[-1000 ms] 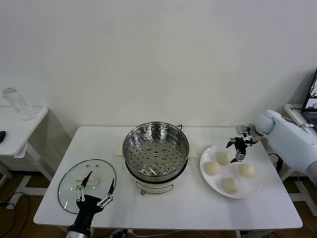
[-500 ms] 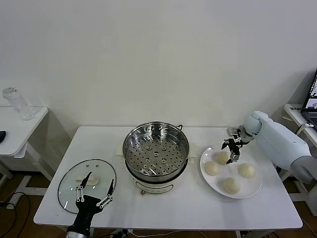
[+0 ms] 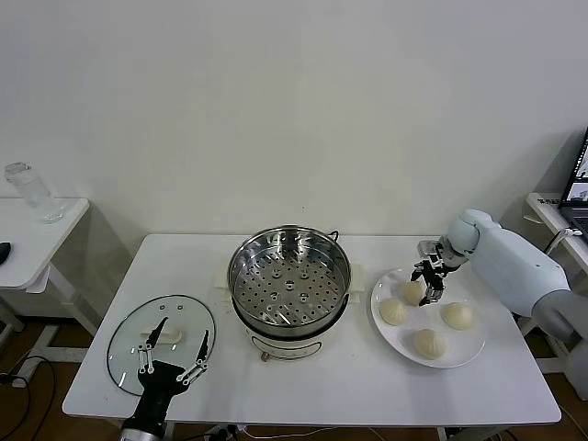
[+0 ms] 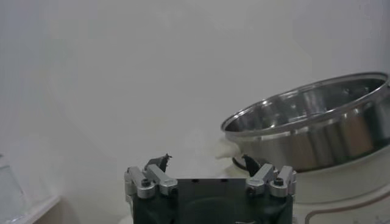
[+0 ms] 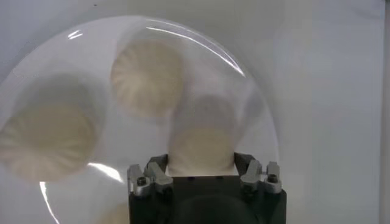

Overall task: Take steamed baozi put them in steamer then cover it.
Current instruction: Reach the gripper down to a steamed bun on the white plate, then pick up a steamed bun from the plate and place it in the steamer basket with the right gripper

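Four steamed baozi lie on a white plate (image 3: 464, 354) to the right of the steamer (image 3: 289, 280), whose perforated tray holds nothing. My right gripper (image 3: 429, 285) is down over the back-left baozi (image 3: 411, 292). In the right wrist view this baozi (image 5: 201, 143) fills the gap of the right gripper (image 5: 200, 161), and both fingers touch its sides while it rests on the plate (image 5: 256, 91). The cover (image 3: 133, 322) lies flat at the table's front left. My left gripper (image 3: 186, 331) hovers open over its near edge, holding nothing; the left wrist view shows the left gripper (image 4: 207, 161) facing the wall, with the steamer (image 4: 317, 128) off to the right.
The other baozi (image 3: 393, 311), (image 3: 457, 315), (image 3: 427, 343) sit close around the gripped one. A side table with a clear glass (image 3: 32, 191) stands at the far left. A laptop edge (image 3: 579, 188) shows at the far right.
My right gripper has shifted slightly left and down over the back-left baozi, and its jaws have narrowed onto it. The left arm has hardly moved.
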